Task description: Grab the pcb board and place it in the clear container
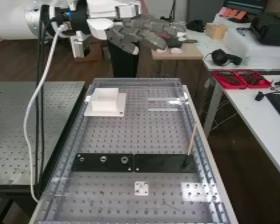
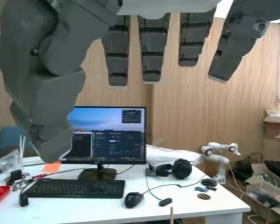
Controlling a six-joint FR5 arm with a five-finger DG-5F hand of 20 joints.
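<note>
- While the perforated worktop [image 1: 134, 134] stretches away, released fingers [image 1: 149, 38] hang raised near its far end, empty.
- Black strips [image 1: 160, 163] cross it.
- White block [image 1: 105, 95] sits farther off.
- Small white plate [image 1: 141, 192], possibly the pcb board, lies just nearer than the strips.

You've got, below your robot hand [image 1: 139, 34]: 2 black plates [image 1: 164, 162], 1 white block [image 1: 105, 97], 1 small white board [image 1: 138, 188]. Off its side: 2 red trays [image 1: 230, 87]. Ahead: 1 monitor [image 2: 117, 130].
</note>
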